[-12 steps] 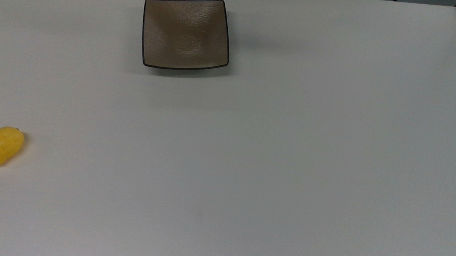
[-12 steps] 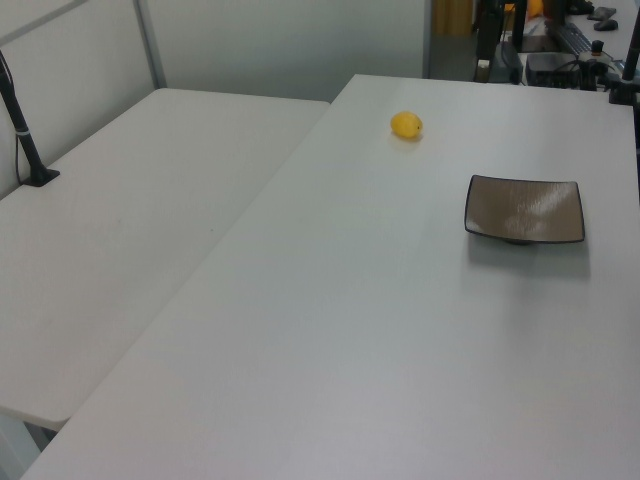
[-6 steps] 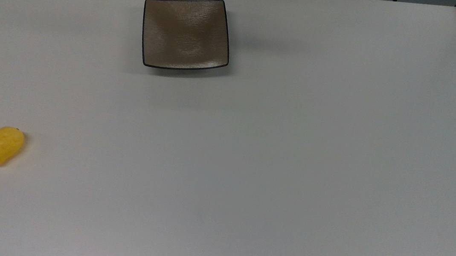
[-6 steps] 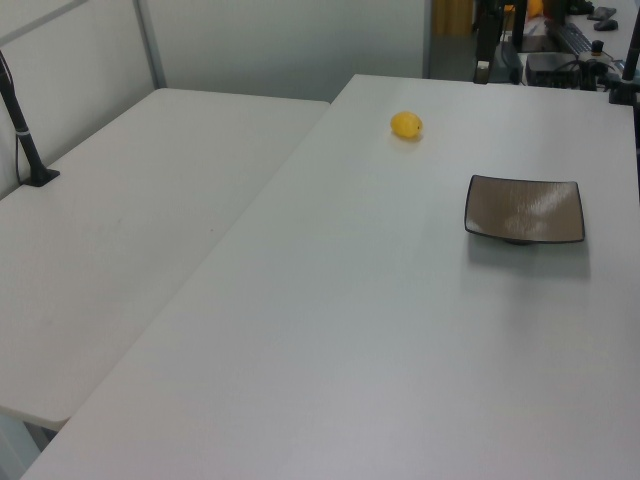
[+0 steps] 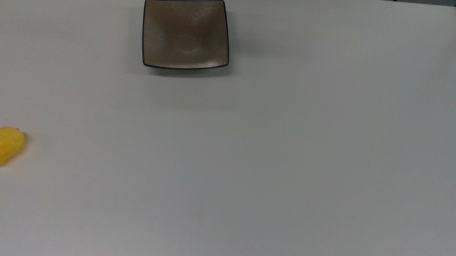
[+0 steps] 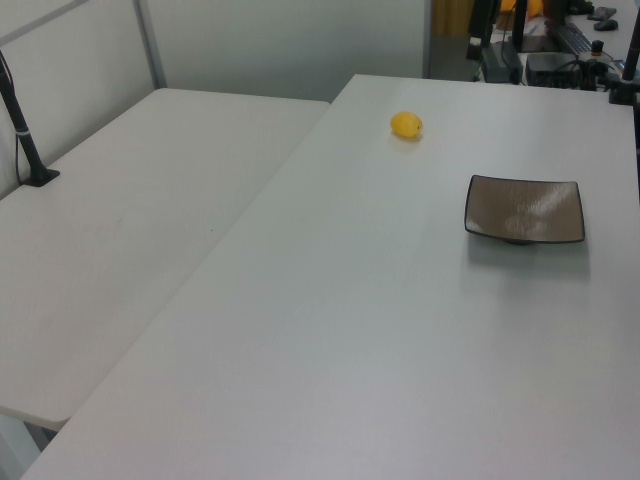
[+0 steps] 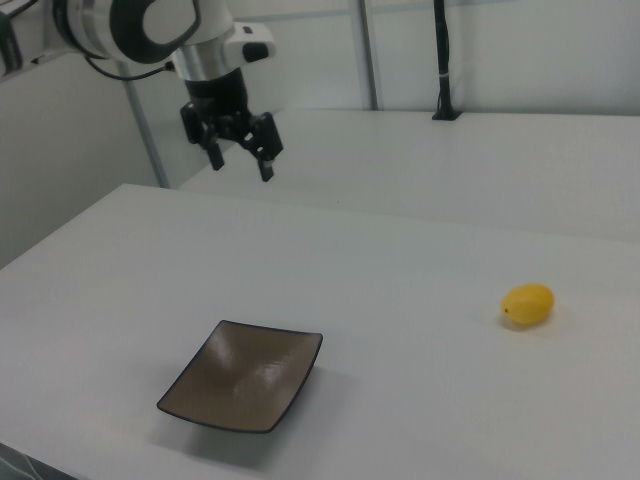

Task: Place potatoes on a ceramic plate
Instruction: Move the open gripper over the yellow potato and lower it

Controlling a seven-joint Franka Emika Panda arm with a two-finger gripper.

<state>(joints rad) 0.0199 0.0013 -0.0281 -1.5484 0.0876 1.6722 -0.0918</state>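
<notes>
Nothing on the table [image 5: 276,159] has shifted since the earlier frames: the potatoes [image 5: 2,146] and the ceramic plate [image 5: 186,33] lie exactly where they lay. At the far edge of the top view, dark shapes behind the table have changed slightly.

Potatoes: a single smooth yellow oval lump resting alone near the top view's left edge, well apart from the plate; on the right view's right [image 7: 527,304], and at the far end of the left view [image 6: 406,125].

Plate: square, brown-grey with a thin black rim, nothing on it, at the far middle of the top view [image 7: 243,387].

My claw [image 7: 240,146] hangs high above the table in the right view, to the right view's left, fingers spread apart, holding nothing.

Handling, as I judge it: the lump looks light, rigid and glossy, so it may slip or roll under a skewed pinch. I would close across its narrow waist, with the long axis lying crosswise between my fingers. The plate looks fragile; I would lower the lump onto its middle rather than drop it.
</notes>
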